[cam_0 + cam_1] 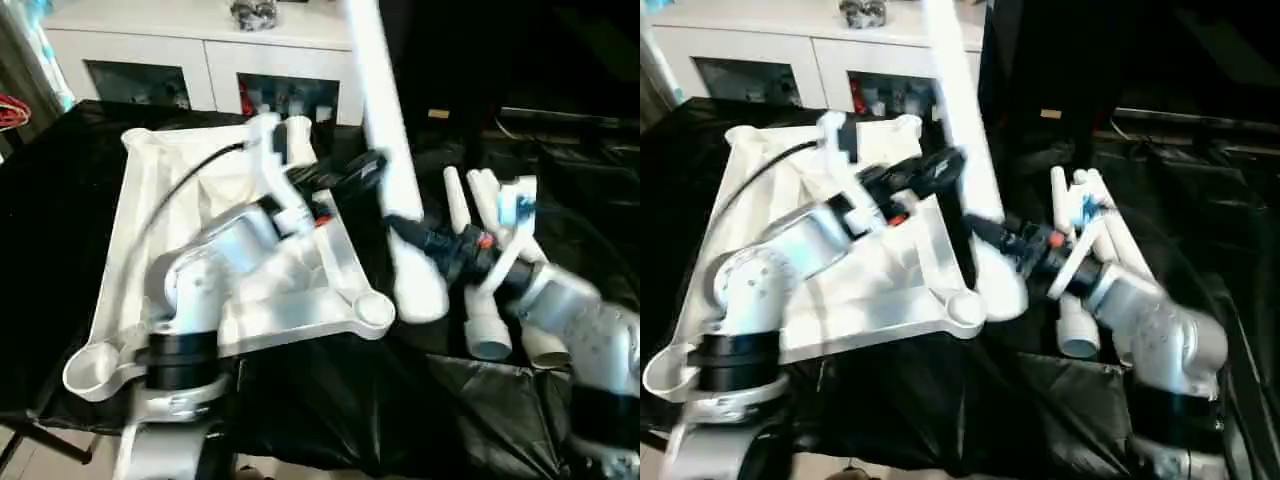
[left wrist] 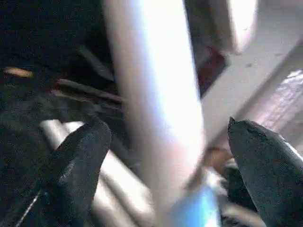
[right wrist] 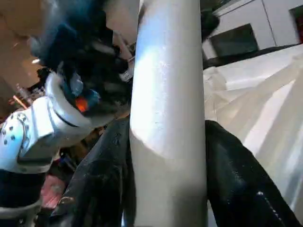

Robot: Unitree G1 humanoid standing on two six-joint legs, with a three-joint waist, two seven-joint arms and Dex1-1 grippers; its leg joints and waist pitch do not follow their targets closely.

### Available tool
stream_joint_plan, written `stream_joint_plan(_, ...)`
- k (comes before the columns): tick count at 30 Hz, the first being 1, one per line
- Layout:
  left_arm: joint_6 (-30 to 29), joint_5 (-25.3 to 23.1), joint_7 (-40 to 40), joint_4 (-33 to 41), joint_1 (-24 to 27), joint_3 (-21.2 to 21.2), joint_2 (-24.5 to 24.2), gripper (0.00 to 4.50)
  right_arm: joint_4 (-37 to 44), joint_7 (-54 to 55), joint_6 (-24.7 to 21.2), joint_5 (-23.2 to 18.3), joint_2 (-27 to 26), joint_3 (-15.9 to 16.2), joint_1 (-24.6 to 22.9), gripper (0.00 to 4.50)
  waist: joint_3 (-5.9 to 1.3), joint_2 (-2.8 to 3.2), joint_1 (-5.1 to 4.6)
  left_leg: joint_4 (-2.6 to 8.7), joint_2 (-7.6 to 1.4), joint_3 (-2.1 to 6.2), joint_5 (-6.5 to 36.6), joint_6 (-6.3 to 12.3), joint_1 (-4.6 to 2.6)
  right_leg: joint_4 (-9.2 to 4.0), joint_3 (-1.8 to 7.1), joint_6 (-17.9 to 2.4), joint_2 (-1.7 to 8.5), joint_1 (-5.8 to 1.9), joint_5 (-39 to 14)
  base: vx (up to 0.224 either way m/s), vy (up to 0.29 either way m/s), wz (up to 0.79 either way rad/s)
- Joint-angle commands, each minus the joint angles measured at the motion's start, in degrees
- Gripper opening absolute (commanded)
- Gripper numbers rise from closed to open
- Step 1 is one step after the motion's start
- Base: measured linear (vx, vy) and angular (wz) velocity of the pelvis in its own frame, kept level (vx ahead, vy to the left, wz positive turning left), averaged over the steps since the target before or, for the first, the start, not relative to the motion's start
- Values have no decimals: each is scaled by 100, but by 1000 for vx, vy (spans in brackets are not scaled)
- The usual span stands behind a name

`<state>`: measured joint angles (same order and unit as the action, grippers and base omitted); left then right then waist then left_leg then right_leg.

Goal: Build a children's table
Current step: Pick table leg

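Observation:
The children's table top [image 1: 150,210] lies upside down on the black-covered table, its ribs and round corner sockets [image 1: 374,310] facing up. One long white leg [image 1: 385,110] stands steeply tilted beside the top's right edge, with its wide end low near the front right socket. My right gripper [image 1: 402,232] is shut on the leg's lower part; its black fingers [image 3: 239,179] press both sides. My left gripper [image 1: 362,170] reaches over the top to the leg. It is open, and its fingers [image 2: 80,156] stand apart on either side of the leg [image 2: 156,94] without touching it.
Loose white legs [image 1: 487,300] lie side by side on the black cover [image 1: 350,400] under my right forearm. A white glass-door cabinet [image 1: 200,55] stands behind the table. The black table's front edge runs close below the table top's near corner.

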<state>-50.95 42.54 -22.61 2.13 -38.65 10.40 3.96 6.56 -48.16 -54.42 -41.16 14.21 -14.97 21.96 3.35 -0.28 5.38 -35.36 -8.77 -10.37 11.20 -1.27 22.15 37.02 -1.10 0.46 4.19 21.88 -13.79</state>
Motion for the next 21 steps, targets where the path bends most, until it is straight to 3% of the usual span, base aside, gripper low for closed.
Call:
stream_joint_plan(1,-113,166,66,132,-56,110,-2,450,187,-18,41,-144,50,-4,-28,185,-380,-39,20,386,-359,152,243,228,-85,-441,195,-1562,391,-288,211,0,0,0)
stream_joint_plan(6,-208,97,135,179,0,11,-53,450,285,-33,70,-194,123,99,-70,185,-379,-43,-8,387,-365,156,226,239,-100,-461,198,-1450,380,-281,149,0,0,0)
stream_joint_plan(9,-316,-171,577,153,7,-144,-87,450,401,43,267,43,168,344,-99,185,-380,-29,-9,394,-389,169,215,217,-101,-451,192,-1415,381,-275,229,0,0,0)
stream_joint_plan(14,-446,-484,1091,173,96,-356,32,401,477,373,604,420,72,597,-136,185,-370,42,-31,406,-377,176,356,60,-103,-484,197,-1355,377,-269,114,0,0,0)
stream_joint_plan(18,-447,-571,1503,131,15,-273,225,371,625,638,581,509,27,680,-99,185,-375,22,-43,394,-365,176,289,94,-88,-470,202,-1385,372,-289,319,0,0,0)
stream_joint_plan(19,-424,-578,1616,106,-20,-226,275,365,666,714,579,533,19,702,-89,185,-373,43,-39,394,-359,177,311,99,-88,-475,203,-1389,375,-288,283,0,0,0)
stream_joint_plan(21,-328,-573,1895,21,-132,-51,390,341,765,893,578,572,-4,763,-96,185,-371,5,-63,390,-357,171,337,108,-89,-490,204,-1386,363,-291,249,0,0,0)
